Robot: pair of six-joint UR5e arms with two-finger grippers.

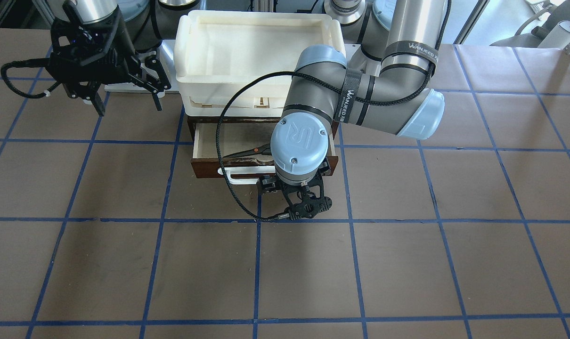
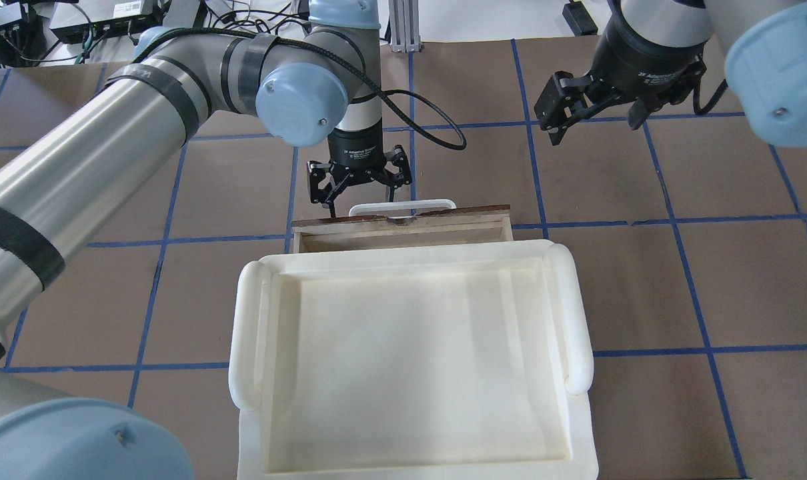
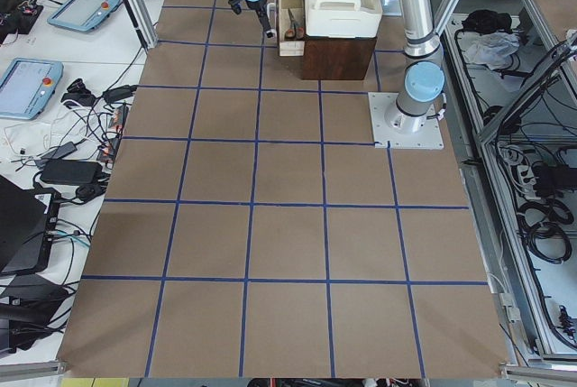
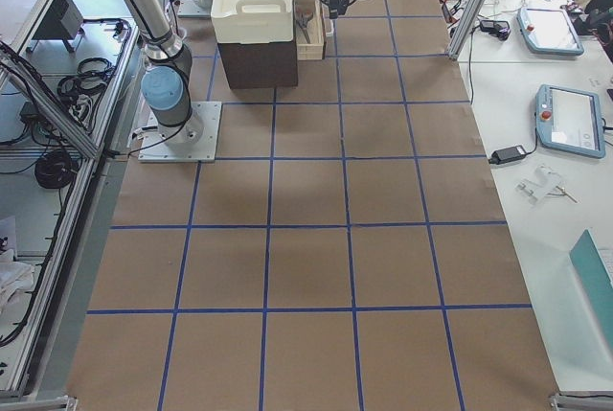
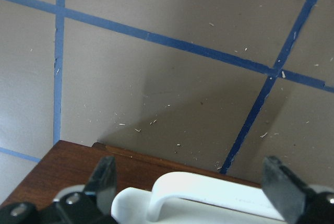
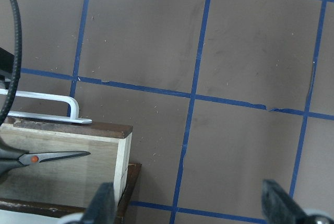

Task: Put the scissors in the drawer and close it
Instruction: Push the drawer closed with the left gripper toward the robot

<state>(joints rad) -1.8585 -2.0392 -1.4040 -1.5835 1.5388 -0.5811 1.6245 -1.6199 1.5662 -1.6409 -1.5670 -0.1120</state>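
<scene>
**A:** Where do we stand?

**B:** The drawer sits pulled out below the tray. Our left gripper hangs just in front of the handle, near the handle's end on our left. Its fingers are spread and hold nothing. Our right gripper is well off to the side, likewise spread and empty.

**A:** So closing is what's left, we judge. How do we do it well?

**B:** We'd press nearer the middle of the front. Push straight in, so the drawer doesn't skew and bind, and slowly, so nothing slides.

**A:** And the scissors?

**B:** They lie flat on the pale floor inside. They have slim dark blades and an orange-red dot at the pivot, with the tips towards our right. Our arm hides the handles.
</scene>
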